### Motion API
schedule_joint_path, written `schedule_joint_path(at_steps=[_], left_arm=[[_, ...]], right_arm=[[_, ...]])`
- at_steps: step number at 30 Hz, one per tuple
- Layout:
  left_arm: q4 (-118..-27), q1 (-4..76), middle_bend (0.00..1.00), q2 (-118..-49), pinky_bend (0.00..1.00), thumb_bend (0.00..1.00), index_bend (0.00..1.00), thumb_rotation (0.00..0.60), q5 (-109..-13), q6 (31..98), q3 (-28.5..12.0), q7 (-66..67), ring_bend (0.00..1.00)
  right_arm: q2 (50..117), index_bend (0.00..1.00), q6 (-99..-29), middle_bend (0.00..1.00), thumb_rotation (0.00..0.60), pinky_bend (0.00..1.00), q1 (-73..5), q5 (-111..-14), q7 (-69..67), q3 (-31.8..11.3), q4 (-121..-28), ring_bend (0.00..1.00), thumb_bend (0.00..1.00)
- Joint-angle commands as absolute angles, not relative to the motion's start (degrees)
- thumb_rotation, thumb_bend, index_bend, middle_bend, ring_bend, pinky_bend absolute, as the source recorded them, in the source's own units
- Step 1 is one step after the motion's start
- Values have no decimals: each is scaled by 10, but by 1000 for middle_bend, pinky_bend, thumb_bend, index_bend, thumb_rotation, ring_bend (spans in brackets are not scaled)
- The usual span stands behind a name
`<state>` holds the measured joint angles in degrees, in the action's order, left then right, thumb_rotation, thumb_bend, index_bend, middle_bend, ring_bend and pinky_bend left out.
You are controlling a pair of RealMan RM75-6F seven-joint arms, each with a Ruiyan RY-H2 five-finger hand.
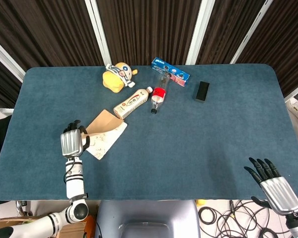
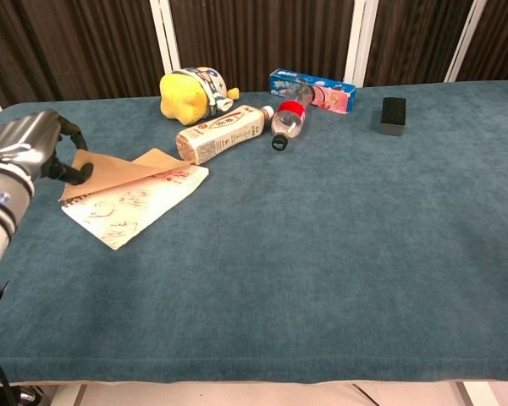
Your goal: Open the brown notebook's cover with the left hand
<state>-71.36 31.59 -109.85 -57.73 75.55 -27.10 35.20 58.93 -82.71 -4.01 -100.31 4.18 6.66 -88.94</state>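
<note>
The brown notebook (image 1: 105, 136) lies at the table's left front, its brown cover (image 2: 118, 167) raised off a white page with red drawings (image 2: 134, 205). My left hand (image 1: 73, 142) sits at the notebook's left side and pinches the cover's left edge between thumb and finger; in the chest view this left hand (image 2: 27, 149) curls over that edge. Off the table's front right corner, my right hand (image 1: 272, 181) hangs with fingers spread, holding nothing. It does not show in the chest view.
Behind the notebook lie a beige drink bottle (image 1: 132, 102), a clear bottle with a red label (image 1: 159, 94), a yellow plush toy (image 1: 118, 75), a blue box (image 1: 170, 71) and a small black box (image 1: 202, 91). The blue table (image 1: 213, 139) spreads bare to the right.
</note>
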Motion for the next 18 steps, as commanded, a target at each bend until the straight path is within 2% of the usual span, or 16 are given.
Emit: schedule_joint_path(at_steps=[1, 8, 18], left_arm=[[-718, 326, 249, -1099, 381, 489, 694, 600, -570, 757, -281, 348, 226], [-700, 347, 250, -1112, 381, 489, 694, 600, -574, 764, -296, 292, 226], [-637, 389, 255, -1125, 381, 489, 695, 600, -510, 708, -335, 256, 226]], right_arm=[[589, 179, -827, 0, 600, 20, -40, -1002, 42, 66, -890, 0, 0], [590, 179, -823, 0, 600, 21, -41, -1001, 45, 66, -891, 0, 0], [588, 179, -817, 0, 600, 21, -44, -993, 46, 63, -895, 0, 0]])
